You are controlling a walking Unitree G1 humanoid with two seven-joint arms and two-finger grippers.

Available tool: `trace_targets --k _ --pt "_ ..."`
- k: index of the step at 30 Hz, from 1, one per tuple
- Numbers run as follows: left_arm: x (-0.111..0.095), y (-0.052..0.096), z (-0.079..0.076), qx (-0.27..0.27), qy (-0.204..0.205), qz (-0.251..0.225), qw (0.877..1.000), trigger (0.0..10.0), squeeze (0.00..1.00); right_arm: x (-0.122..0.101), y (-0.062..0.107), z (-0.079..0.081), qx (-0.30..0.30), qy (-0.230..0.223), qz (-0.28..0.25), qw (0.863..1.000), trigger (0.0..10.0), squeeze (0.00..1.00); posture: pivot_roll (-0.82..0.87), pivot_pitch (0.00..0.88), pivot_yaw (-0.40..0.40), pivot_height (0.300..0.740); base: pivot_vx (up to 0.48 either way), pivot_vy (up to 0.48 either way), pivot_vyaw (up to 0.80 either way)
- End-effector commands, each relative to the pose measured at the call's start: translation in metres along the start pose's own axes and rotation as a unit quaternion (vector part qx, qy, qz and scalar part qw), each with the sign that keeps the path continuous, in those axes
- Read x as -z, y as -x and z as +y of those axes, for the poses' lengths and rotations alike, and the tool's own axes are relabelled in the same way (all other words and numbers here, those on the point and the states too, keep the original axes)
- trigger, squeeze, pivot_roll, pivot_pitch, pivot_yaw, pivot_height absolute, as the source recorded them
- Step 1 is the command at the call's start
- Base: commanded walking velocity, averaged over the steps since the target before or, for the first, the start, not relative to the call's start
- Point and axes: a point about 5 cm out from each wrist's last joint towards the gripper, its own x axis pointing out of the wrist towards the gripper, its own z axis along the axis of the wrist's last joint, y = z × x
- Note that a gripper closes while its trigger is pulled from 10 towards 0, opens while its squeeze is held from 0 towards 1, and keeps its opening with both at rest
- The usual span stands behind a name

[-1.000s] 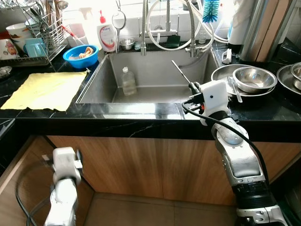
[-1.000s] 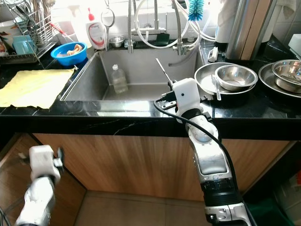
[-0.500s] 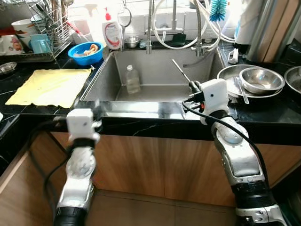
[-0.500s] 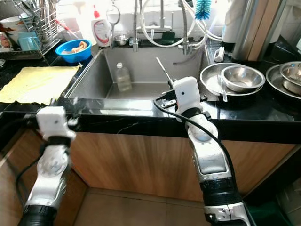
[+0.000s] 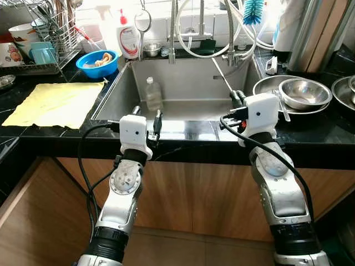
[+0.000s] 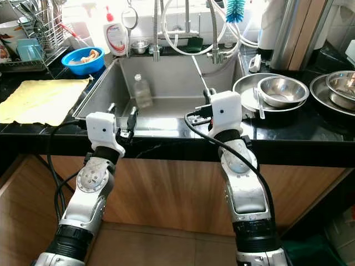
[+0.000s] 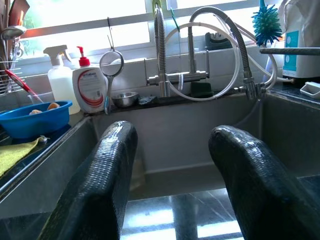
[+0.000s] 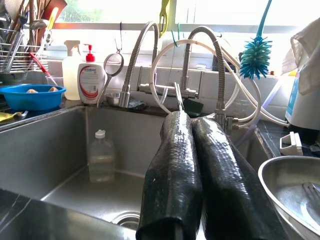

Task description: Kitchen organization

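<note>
A thin metal rod (image 5: 222,75) stood pinched in the right gripper (image 5: 237,97), fingers (image 8: 172,170) pressed together on it, the rod slanting up and away over the right side of the sink (image 5: 116,94). The gripper sat at the sink's front right corner, above the black table (image 5: 33,133) edge. The left gripper (image 5: 146,118) hovered at the sink's front rim, left of centre, fingers (image 7: 102,175) spread apart and holding nothing.

Inside the basin a clear plastic bottle (image 5: 152,95) stood upright near the back wall. Behind the sink: faucet (image 5: 173,33) with looped hoses, a blue bottle brush (image 5: 252,11), a soap bottle (image 5: 127,40). On the table left of the sink lay a yellow cloth (image 5: 52,103), a blue bowl (image 5: 95,63) behind it, a dish rack (image 5: 47,39) further left. To the right, steel bowls (image 5: 302,93) rested nested on the table.
</note>
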Motion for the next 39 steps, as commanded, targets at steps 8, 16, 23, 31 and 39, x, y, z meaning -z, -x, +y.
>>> trace_targets --k 8,16,23,31,39 --pt "0.0 -0.004 0.008 -0.01 0.015 0.009 1.0 10.0 0.0 -0.008 0.001 0.005 -0.008 0.002 -0.023 1.0 10.0 0.0 -0.2 0.0 0.099 0.74 0.373 0.0 0.0" --pt "-0.004 -0.01 0.008 -0.009 0.019 0.006 1.0 10.0 0.0 -0.011 -0.002 0.005 -0.012 0.006 -0.024 1.0 10.0 0.0 -0.19 0.0 0.098 0.74 0.396 0.0 0.0" --pt "-0.005 -0.011 0.008 -0.01 0.019 0.006 1.0 10.0 0.0 -0.009 -0.003 0.011 -0.041 0.007 -0.015 0.999 10.0 0.0 -0.18 0.0 0.091 0.74 0.05 0.0 0.0" --pt "-0.005 -0.012 0.01 -0.019 0.024 0.007 1.0 10.0 0.0 -0.017 -0.006 0.026 -0.109 -0.004 -0.022 0.994 10.0 0.0 -0.18 0.0 0.089 0.74 0.0 0.0 0.0" --pt "-0.005 -0.014 0.009 -0.02 0.029 0.006 0.999 10.0 0.0 -0.009 -0.002 0.035 -0.188 0.014 0.031 0.982 10.0 0.0 -0.2 0.0 0.089 0.74 0.0 0.0 0.0"
